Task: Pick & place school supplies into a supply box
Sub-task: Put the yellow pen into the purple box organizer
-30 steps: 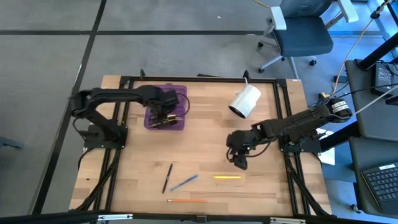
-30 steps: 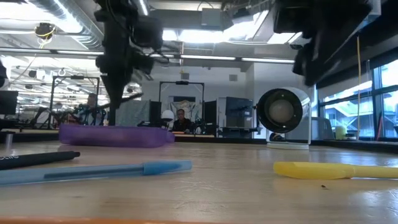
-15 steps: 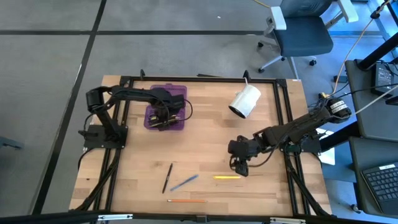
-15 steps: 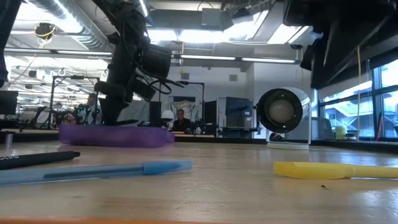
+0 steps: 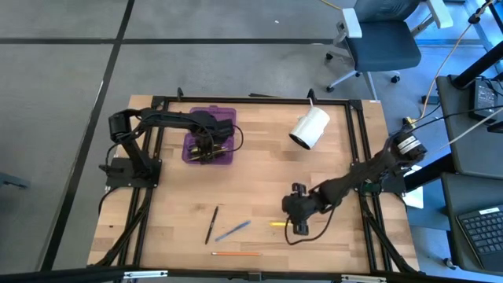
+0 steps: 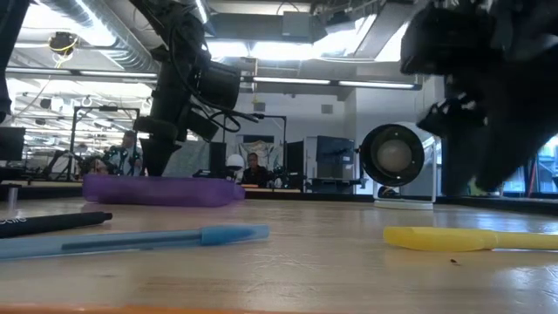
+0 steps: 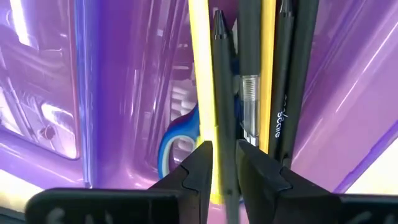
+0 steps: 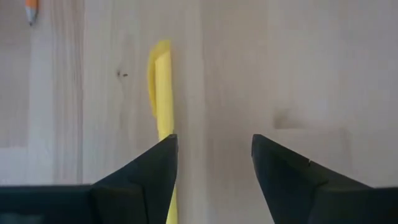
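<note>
1. The purple box [image 5: 192,118] sits open on the far left part of the worktop [image 5: 259,181], with the left claw [image 5: 206,145] lowered into it.
2. The left wrist view looks down into the box, where a yellow pencil [image 7: 198,62] and several black pens [image 7: 249,37] lie side by side against the purple floor. The blue handle of the scissors [image 7: 177,134] curves out from under them.
3. The left claw [image 7: 224,152] is right over this bundle, in line with one of the black pens. I cannot tell whether it is gripping that pen or has let go.
4. The right claw [image 5: 297,224] is low over the near right part of the worktop, its arm reaching in from the right edge.
5. In the right wrist view the right claw [image 8: 214,146] is spread wide with only bare wood in the gap. It holds nothing.
6. A yellow pen [image 8: 163,93] lies flat just beside one side of the right claw, outside the gap. The tip of the orange pencil [image 8: 31,9] shows at a corner of that view.
7. Four supplies are still out on the worktop near its front edge:
   - the black pen [image 5: 212,224]
   - the blue pen [image 5: 233,230] just beside it
   - the orange pencil [image 5: 236,254] nearest the edge
   - the yellow pen [image 5: 276,224], partly covered by the right claw
8. A white lamp stands on the far right, well apart from the box.
9. In the low view the blue pen [image 6: 139,240] and the yellow pen [image 6: 453,238] lie in the foreground, with the box [image 6: 161,189] behind them on the left.
</note>
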Controlling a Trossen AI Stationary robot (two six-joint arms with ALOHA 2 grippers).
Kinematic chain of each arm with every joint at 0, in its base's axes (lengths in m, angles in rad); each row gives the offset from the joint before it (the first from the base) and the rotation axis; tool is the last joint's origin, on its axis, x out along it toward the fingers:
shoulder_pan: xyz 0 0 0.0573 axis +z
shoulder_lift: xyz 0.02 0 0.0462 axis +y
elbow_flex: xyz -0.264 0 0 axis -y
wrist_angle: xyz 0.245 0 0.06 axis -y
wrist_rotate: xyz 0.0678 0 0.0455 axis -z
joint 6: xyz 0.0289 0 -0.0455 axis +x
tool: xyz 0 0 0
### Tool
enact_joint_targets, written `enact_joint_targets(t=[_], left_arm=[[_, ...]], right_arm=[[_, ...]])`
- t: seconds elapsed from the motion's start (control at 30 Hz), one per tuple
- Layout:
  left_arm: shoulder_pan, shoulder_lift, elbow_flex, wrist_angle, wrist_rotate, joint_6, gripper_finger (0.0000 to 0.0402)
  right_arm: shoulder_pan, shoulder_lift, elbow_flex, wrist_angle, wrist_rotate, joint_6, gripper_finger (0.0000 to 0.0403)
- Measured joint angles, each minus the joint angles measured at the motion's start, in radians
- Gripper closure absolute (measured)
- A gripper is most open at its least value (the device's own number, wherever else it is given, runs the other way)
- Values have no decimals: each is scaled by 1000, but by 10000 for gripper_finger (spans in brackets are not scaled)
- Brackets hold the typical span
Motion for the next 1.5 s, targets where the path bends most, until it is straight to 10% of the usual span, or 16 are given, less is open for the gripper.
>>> enact_joint_targets(t=[0.67,1.2,1.5], left_arm=[[0,-1,1,-9,0,0,334],[-2,-48,2,-30,0,-9,334],[-2,-218,2,-14,1,-53,335]], right_arm=[[76,147,2,177,47,-23,198],[77,160,3,140,111,-135,347],[77,157,2,146,111,-108,352]])
